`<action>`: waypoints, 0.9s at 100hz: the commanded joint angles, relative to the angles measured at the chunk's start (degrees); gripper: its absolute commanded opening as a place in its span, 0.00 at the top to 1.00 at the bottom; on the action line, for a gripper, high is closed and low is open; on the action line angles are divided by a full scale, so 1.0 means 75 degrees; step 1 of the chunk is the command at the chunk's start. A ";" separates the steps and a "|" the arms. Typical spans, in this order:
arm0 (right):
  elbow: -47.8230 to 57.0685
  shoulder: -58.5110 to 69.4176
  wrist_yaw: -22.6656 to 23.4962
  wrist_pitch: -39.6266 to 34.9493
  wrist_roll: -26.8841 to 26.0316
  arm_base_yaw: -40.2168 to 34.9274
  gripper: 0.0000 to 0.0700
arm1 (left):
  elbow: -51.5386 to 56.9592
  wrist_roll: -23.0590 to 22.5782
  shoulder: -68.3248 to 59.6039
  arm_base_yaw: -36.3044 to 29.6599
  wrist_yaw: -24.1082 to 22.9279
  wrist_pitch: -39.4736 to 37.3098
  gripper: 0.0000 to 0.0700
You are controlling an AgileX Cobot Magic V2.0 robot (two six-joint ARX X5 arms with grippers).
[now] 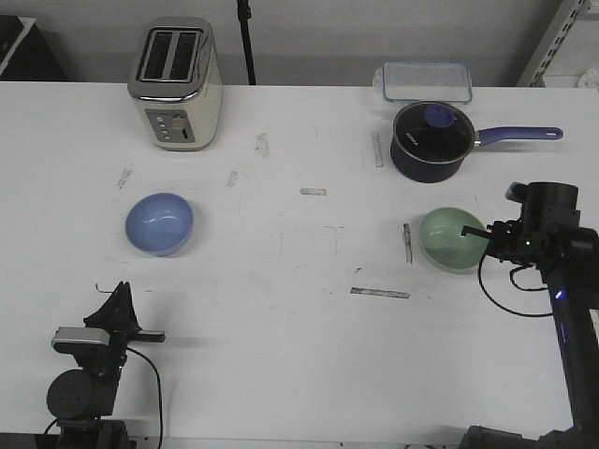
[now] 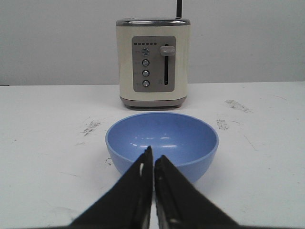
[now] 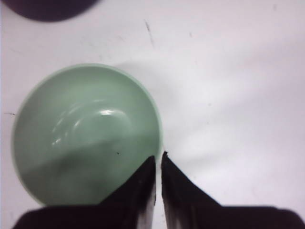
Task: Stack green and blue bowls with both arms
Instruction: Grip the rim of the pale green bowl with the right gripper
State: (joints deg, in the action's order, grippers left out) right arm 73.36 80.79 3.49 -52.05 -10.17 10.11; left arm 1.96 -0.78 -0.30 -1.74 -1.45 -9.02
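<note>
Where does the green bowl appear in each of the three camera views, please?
Front view: the green bowl sits right of centre, below the saucepan, with the right gripper at its right rim.
Left wrist view: not in it.
Right wrist view: it fills the left half, the closed fingers at its rim.
Shared landmark: the dark saucepan, a sliver in the right wrist view.

No legible txt anywhere. Toaster [image 2: 153, 62], beyond the left gripper [image 2: 153, 164] past the blue bowl [image 2: 162, 143], has tiny marks by its buttons, too small to read. Saucepan [image 1: 430, 140] lid shows a blurred mark, unreadable.
</note>
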 commanded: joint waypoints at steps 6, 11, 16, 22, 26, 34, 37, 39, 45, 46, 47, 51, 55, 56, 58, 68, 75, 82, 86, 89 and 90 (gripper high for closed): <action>0.0262 0.0373 0.0691 0.0020 -0.0259 0.0187 0.90 | -0.0172 -0.0064 0.0015 0.0003 -0.0009 -0.0125 1.00; 0.0259 0.0434 0.0833 0.0020 -0.0297 0.0254 0.76 | -0.0172 -0.0067 0.0015 0.0003 -0.0009 -0.0125 1.00; 0.0259 0.0469 0.0857 0.0017 -0.0300 0.0315 0.59 | -0.0172 -0.0067 0.0015 0.0003 -0.0009 -0.0125 1.00; 0.0259 0.0493 0.0857 0.0020 -0.0297 0.0388 0.46 | -0.0172 -0.0067 0.0015 0.0003 -0.0009 -0.0125 1.00; 0.0259 0.0493 0.0854 0.0026 -0.0294 0.0434 0.42 | -0.0172 -0.0067 0.0015 0.0003 -0.0009 -0.0125 1.00; 0.0259 0.0493 0.0860 0.0020 -0.0291 0.0495 0.40 | -0.0172 -0.0067 0.0015 0.0003 -0.0009 -0.0125 1.00; 0.0259 0.0493 0.0880 0.0015 -0.0291 0.0507 0.40 | -0.0172 -0.0067 0.0015 0.0003 -0.0009 -0.0125 1.00; 0.0259 0.0493 0.0883 0.0009 -0.0291 0.0510 0.40 | -0.0172 -0.0067 0.0015 0.0003 -0.0009 -0.0125 1.00; 0.0256 0.0495 0.0889 0.0009 -0.0291 0.0507 0.39 | -0.0172 -0.0067 0.0015 0.0003 -0.0009 -0.0125 1.00; 0.0256 0.0498 0.0889 0.0009 -0.0291 0.0507 0.39 | -0.0172 -0.0067 0.0015 0.0003 -0.0009 -0.0125 1.00; 0.0256 0.0501 0.0889 0.0009 -0.0291 0.0507 0.39 | -0.0172 -0.0067 0.0015 0.0003 -0.0009 -0.0125 1.00; 0.0256 0.0513 0.0889 0.0012 -0.0297 0.0507 0.39 | -0.0172 -0.0067 0.0015 0.0003 -0.0009 -0.0125 1.00; 0.0256 0.0545 0.0898 0.0017 -0.0297 0.0507 0.39 | -0.0172 -0.0067 0.0015 0.0003 -0.0009 -0.0125 1.00; 0.0254 0.0551 0.0901 0.0015 -0.0297 0.0507 0.39 | -0.0172 -0.0067 0.0015 0.0003 -0.0009 -0.0125 1.00; 0.0248 0.0560 0.0909 0.0015 -0.0297 0.0507 0.39 | -0.0172 -0.0064 0.0015 0.0003 -0.0009 -0.0125 1.00; 0.0221 0.0653 0.0941 0.0023 -0.0306 0.0510 0.39 | -0.0172 -0.0067 0.0015 0.0003 -0.0009 -0.0125 1.00; 0.0192 0.0758 0.0941 0.0108 -0.0303 0.0513 0.39 | -0.0172 -0.0067 0.0015 0.0003 -0.0009 -0.0125 1.00; 0.0146 0.0831 0.0941 0.0181 -0.0297 0.0513 0.39 | -0.0172 -0.0067 0.0015 0.0003 -0.0009 -0.0125 1.00; 0.0117 0.0898 0.0944 0.0256 -0.0297 0.0513 0.39 | -0.0172 -0.0067 0.0015 0.0003 -0.0009 -0.0125 1.00; 0.0087 0.0930 0.0944 0.0303 -0.0294 0.0513 0.39 | -0.0172 -0.0067 0.0015 0.0003 -0.0009 -0.0125 1.00; 0.0079 0.0950 0.0944 0.0326 -0.0291 0.0513 0.39 | -0.0172 -0.0067 0.0015 0.0003 -0.0009 -0.0125 1.00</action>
State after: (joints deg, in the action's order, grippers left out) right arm 73.82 86.28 10.50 -50.43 -12.03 13.89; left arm 1.96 -0.78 -0.30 -1.74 -1.45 -9.04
